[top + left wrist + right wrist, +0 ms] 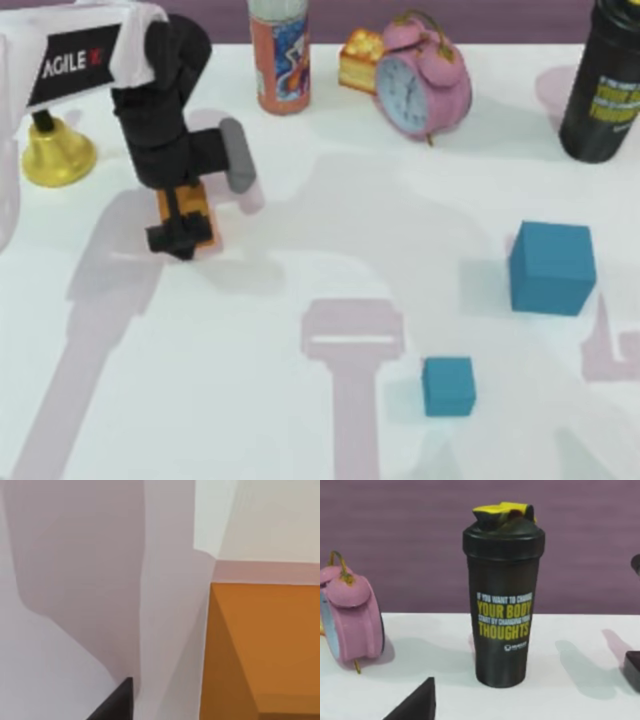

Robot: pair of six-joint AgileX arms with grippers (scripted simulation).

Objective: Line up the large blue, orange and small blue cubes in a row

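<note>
The orange cube (193,212) rests on the white table at the left. My left gripper (182,238) hangs low over it, open, jaws astride it. In the left wrist view the orange cube (260,650) fills one side, and one dark finger (117,702) stands a little apart from its face; the other finger is hidden. The large blue cube (552,267) sits at the right. The small blue cube (448,386) lies nearer the front, left of it. My right arm is outside the top view. Both dark fingers (417,707) of its gripper show, wide apart, with nothing held.
Along the back edge stand a gold bell (55,150), an orange can (280,55), a cake-slice toy (360,58), a pink alarm clock (420,80) and a black shaker bottle (605,85). The shaker bottle (504,605) faces the right wrist camera.
</note>
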